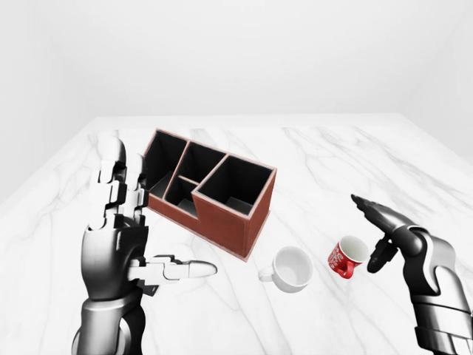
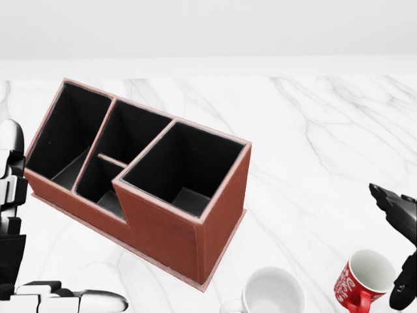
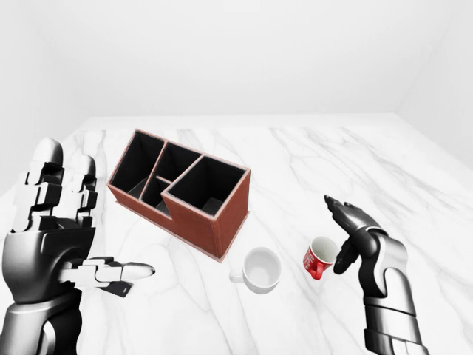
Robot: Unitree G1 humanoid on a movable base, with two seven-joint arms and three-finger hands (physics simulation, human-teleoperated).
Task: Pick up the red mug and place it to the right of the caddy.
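— Left-eye view first: where do we find the red mug [image 1: 346,257]?

— We see it on the white marble desk [image 1: 325,159], at about four o'clock from the caddy [image 1: 209,189] and well apart from it. It stands upright, mouth up, white inside, white lettering on its red wall.

— And our right hand [image 1: 378,231]?

— It sits at three o'clock of the mug, just beside it. Its fingers are spread wide: one long finger [image 1: 369,208] reaches over the mug toward eleven o'clock, and the dark thumb [image 1: 379,255] hangs down beside the rim. We cannot tell whether the thumb touches the rim; nothing closes round the mug.

— What lies between mug and caddy?

— We see a white mug [image 1: 290,268], at nine o'clock from the red one, close but apart, its handle pointing to nine o'clock.

— How does the caddy stand?

— Upright and turned at an angle on the desk, red-brown outside, black inside. We count one large compartment at its four o'clock end and narrower ones toward ten o'clock.

— Our left hand [image 1: 122,222]?

— We hold it raised at eight o'clock of the caddy, palm up and wide, fingers upright, thumb [image 1: 185,270] stretched toward three o'clock, holding nothing.
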